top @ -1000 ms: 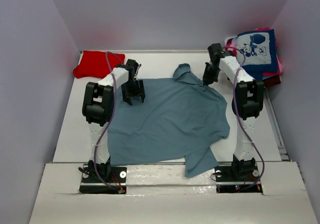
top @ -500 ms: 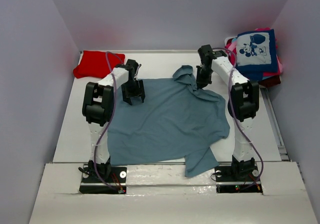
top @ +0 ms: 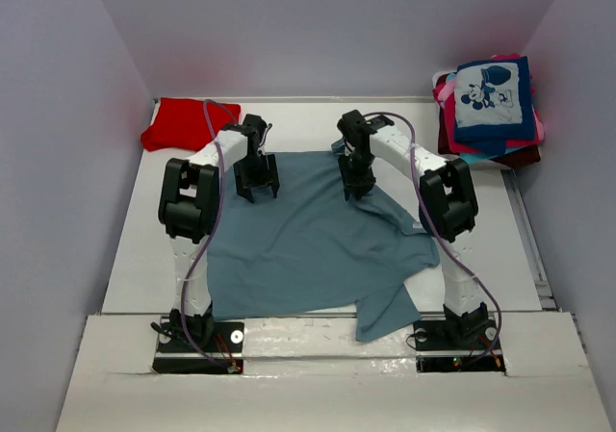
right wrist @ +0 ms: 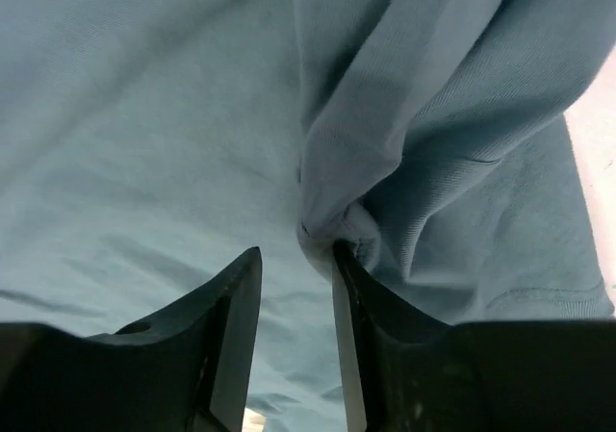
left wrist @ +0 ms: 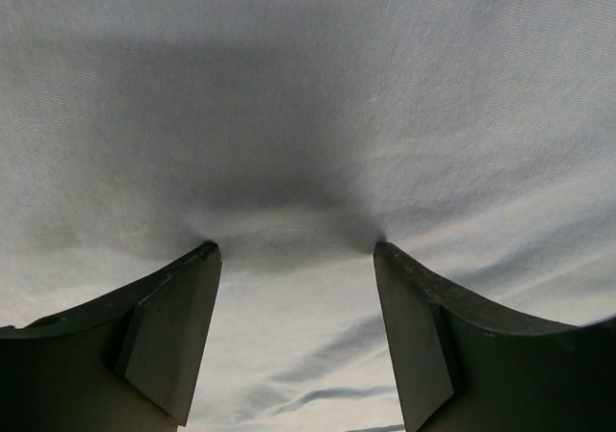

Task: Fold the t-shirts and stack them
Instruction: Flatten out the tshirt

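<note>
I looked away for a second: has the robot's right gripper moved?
Yes. The right gripper has moved left, away from the stacked t-shirts in the far right corner, and is now over the grey-blue t-shirt.

A spread t-shirt (top: 318, 240) lies across the middle of the bench (top: 308, 114), one corner lapping over the near edge just left of the right arm's base. A folded t-shirt (top: 183, 122) sits in the far left corner. A stack of t-shirts (top: 491, 105) sits at the far right. The left pincer (top: 257, 184) rests on the spread t-shirt's far left part, and the right pincer (top: 356, 187) on its far middle, beside a turned-over flap.
</note>
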Robot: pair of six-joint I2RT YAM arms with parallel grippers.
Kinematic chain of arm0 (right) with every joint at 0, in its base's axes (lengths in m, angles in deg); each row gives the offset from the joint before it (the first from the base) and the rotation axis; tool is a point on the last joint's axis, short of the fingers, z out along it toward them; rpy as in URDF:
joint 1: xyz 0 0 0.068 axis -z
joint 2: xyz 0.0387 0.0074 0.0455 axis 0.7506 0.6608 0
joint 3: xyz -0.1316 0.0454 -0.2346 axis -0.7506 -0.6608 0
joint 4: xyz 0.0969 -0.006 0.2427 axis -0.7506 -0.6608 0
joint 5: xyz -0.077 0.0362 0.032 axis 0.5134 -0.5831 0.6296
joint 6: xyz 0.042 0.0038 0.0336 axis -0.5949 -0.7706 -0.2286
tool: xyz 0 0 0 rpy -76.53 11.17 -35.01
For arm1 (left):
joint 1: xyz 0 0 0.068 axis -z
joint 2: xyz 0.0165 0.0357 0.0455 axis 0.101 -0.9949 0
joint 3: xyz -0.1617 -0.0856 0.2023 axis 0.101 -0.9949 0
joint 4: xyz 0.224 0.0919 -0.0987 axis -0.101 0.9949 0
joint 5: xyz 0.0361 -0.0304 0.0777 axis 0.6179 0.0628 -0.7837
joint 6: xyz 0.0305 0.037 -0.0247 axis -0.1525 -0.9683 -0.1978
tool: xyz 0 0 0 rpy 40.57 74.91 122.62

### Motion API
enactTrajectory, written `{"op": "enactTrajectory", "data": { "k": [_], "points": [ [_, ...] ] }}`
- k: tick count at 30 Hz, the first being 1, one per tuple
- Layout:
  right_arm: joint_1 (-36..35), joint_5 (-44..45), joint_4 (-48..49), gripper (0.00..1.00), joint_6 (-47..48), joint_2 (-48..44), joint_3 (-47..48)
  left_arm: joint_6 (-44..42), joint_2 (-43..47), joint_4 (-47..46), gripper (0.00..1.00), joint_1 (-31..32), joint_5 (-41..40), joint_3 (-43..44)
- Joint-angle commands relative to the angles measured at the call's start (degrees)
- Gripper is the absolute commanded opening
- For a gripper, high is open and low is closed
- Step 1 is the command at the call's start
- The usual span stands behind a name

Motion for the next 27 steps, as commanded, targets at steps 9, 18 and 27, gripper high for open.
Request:
{"op": "enactTrajectory", "data": {
  "k": [9, 18, 27],
  "points": [
    [0.15, 1.94, 1.10, 0.59, -0.79, -0.33, 1.42, -0.87, -1.20, -0.19, 0.76, 0.16, 0.86, 1.56],
    [0.15, 2.47, -0.74, 0.59, -2.29, 2.40, 14.69, -0.96, -0.85, -0.54, 0.76, 0.16, 0.60, 0.59],
    [1.47, 7.74, -3.73, 0.60, -4.66, 7.05, 23.22, -0.96, -1.03, -0.46, 0.76, 0.16, 0.86, 0.68]
  ]
}}
